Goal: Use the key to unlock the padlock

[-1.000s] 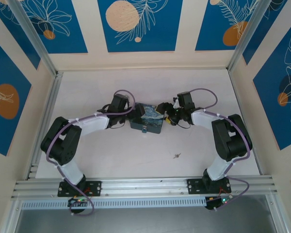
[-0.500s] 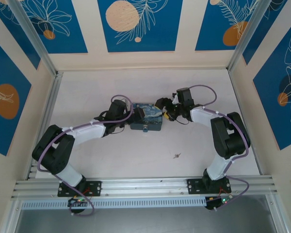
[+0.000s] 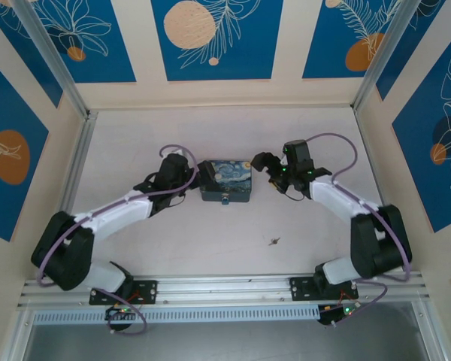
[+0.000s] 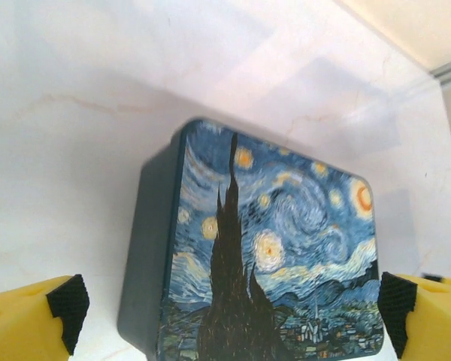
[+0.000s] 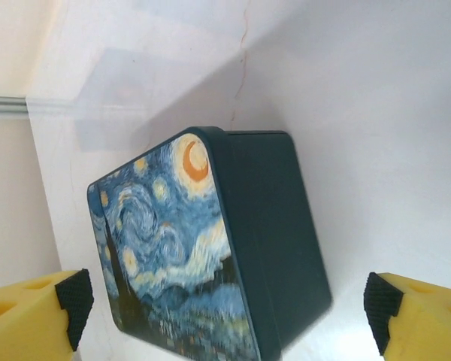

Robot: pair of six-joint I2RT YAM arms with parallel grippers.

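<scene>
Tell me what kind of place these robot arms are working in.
Probably a lab test booth: silvery aluminium frame posts, blue floral printed wall panels, and a pale marble-look tabletop enclosed on three sides.

box (image 4: 270, 256): its lower end was cut off by the bottom edge in both wrist views; the print was blurred in the right one.
padlock (image 3: 223, 200): shown as a speck on the box's near face; the shackle could not be made out.
key (image 3: 274, 241): too small for its shape to be told.
</scene>
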